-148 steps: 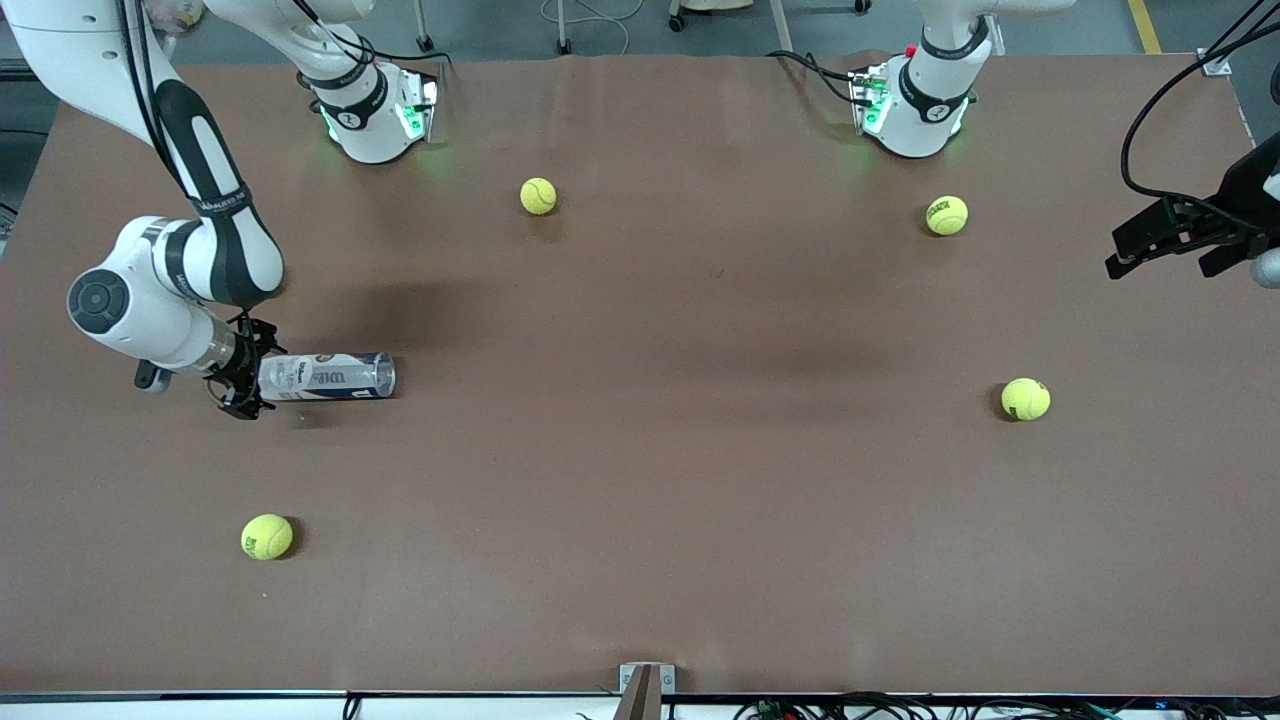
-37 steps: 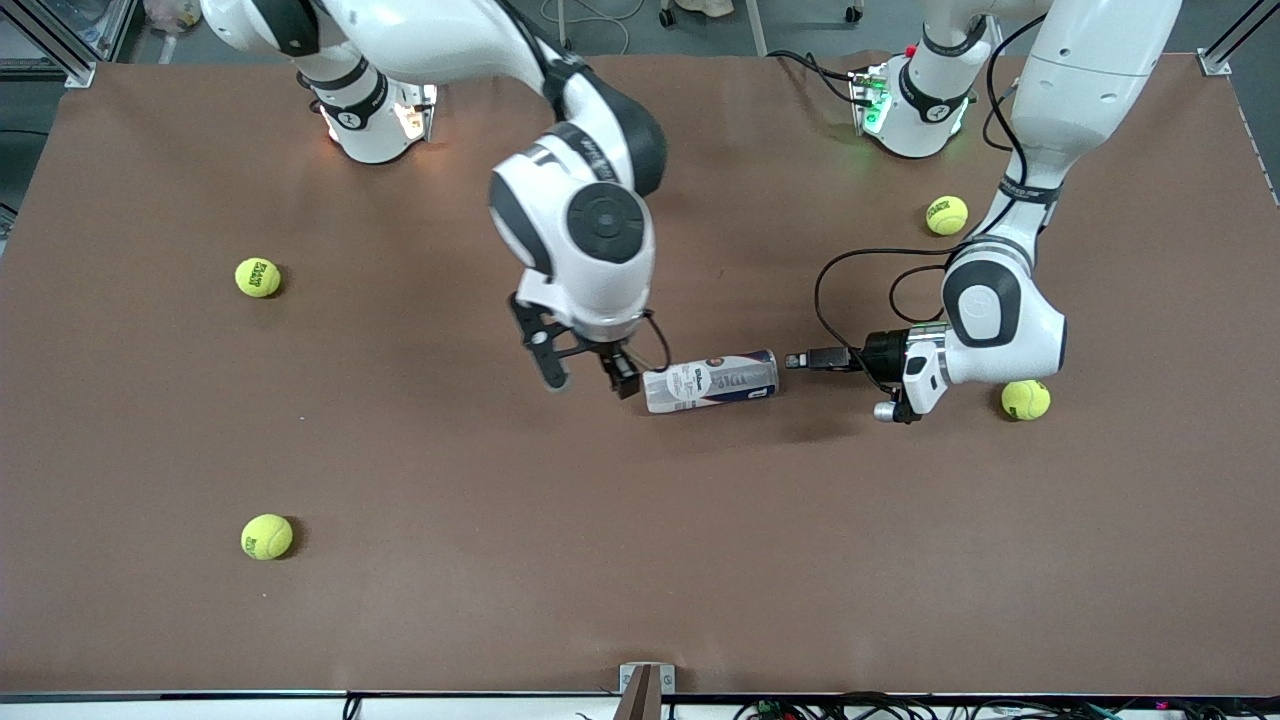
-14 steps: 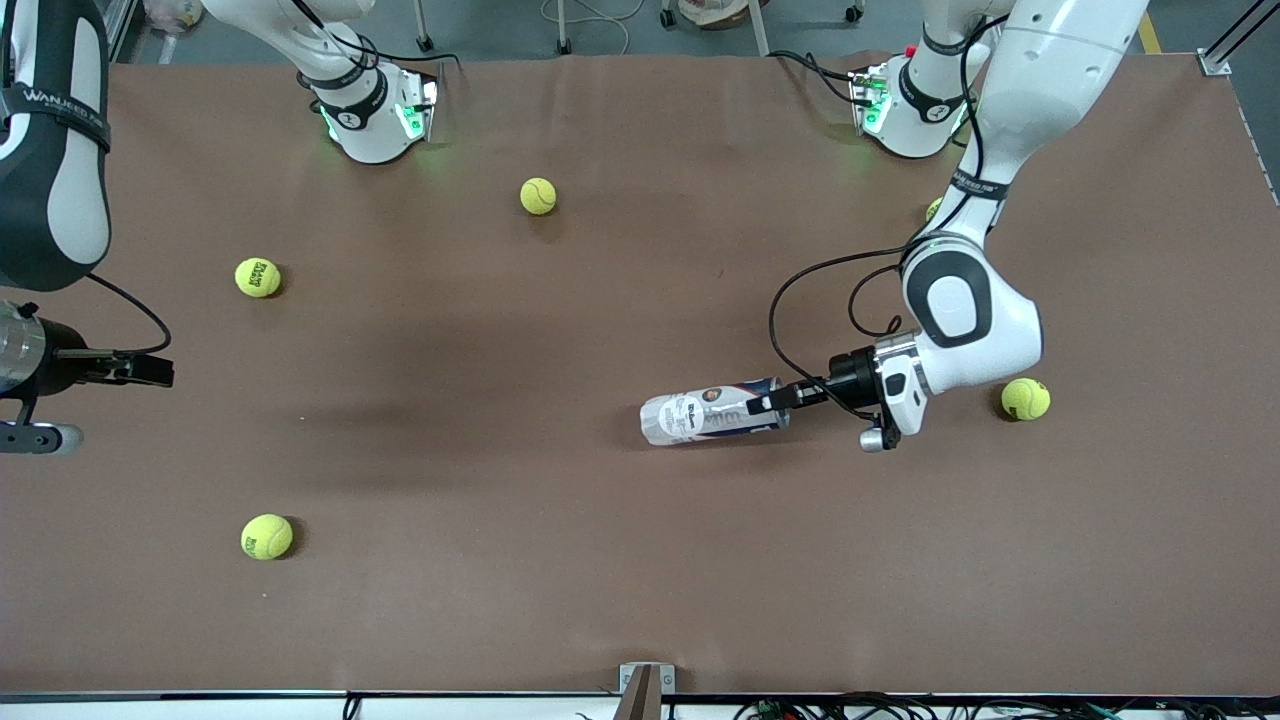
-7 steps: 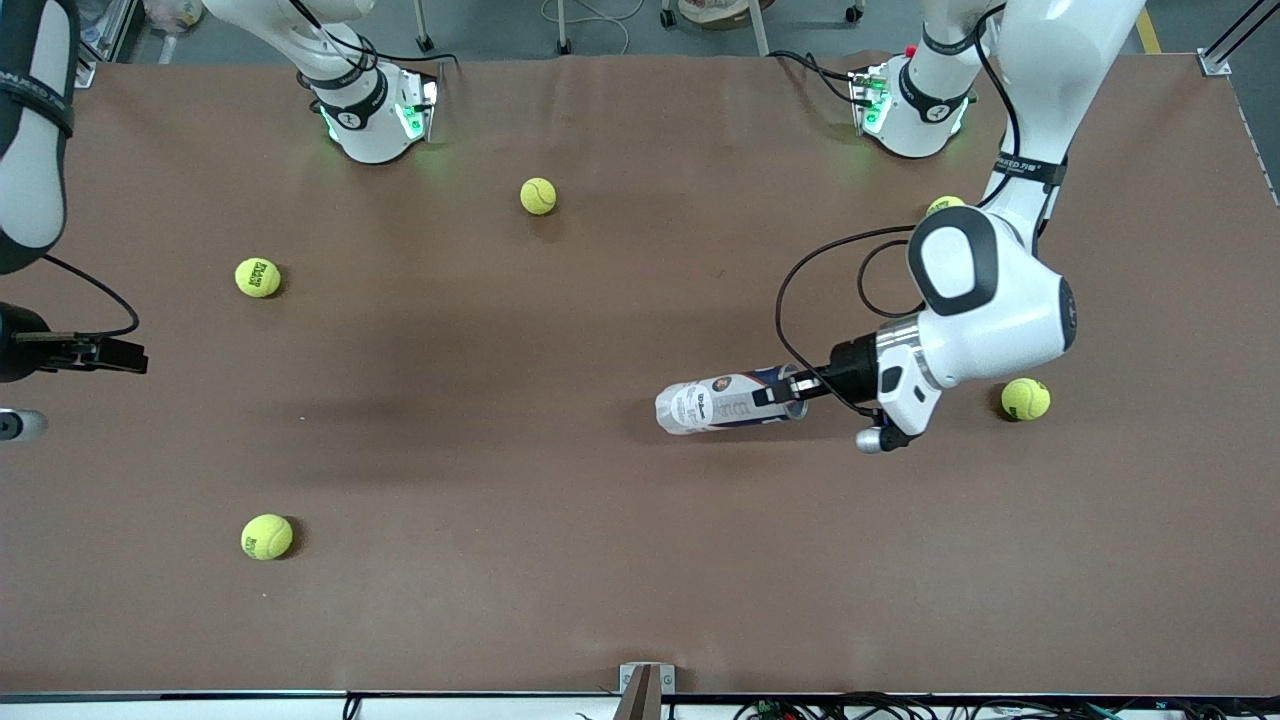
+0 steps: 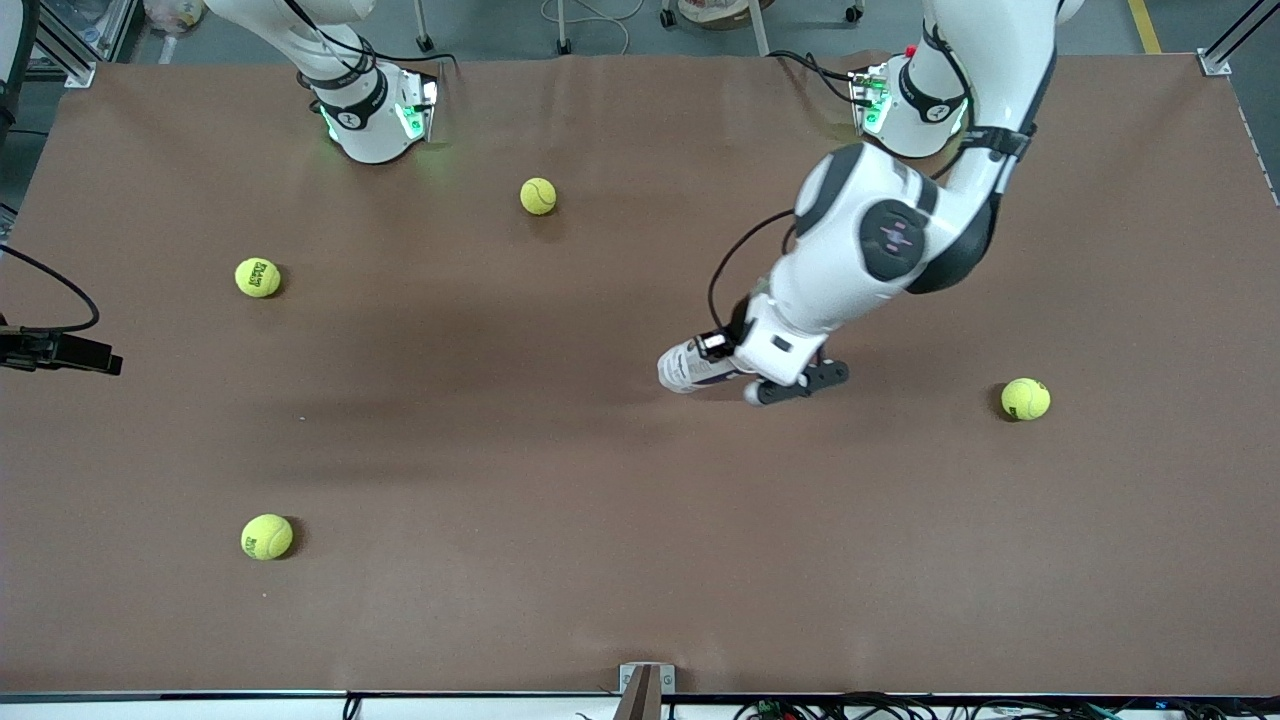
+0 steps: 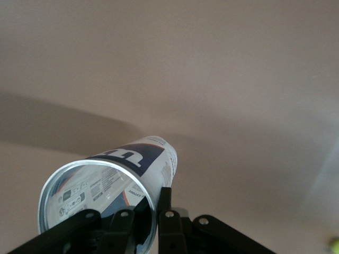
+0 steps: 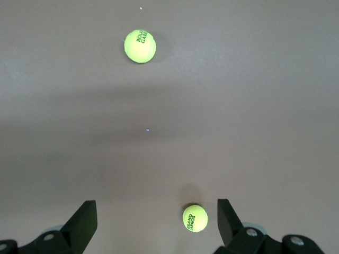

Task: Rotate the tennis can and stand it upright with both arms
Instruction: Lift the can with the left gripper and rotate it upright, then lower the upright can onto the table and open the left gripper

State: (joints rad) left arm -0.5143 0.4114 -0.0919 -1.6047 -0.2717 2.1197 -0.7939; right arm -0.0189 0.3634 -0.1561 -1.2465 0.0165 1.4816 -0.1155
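Observation:
The tennis can (image 5: 684, 368), a clear tube with a white and navy label, is tilted near the middle of the table, and the left arm's wrist hides its upper part. In the left wrist view the tennis can (image 6: 135, 172) turns its open metal rim toward the camera. My left gripper (image 6: 153, 211) is shut on that rim, one finger inside the tube and one outside. My right gripper (image 5: 100, 360) waits at the right arm's end of the table. In its wrist view the right gripper (image 7: 153, 227) is open and holds nothing.
Several yellow-green tennis balls lie about: one (image 5: 538, 196) near the right arm's base, one (image 5: 258, 277) and one (image 5: 267, 537) toward the right arm's end, one (image 5: 1026, 399) toward the left arm's end. Brown table (image 5: 560, 560) all round.
The left arm has swung down and turned its wrist, raising the can's open end so the can tilts. The right gripper has drawn back farther toward its end of the table.

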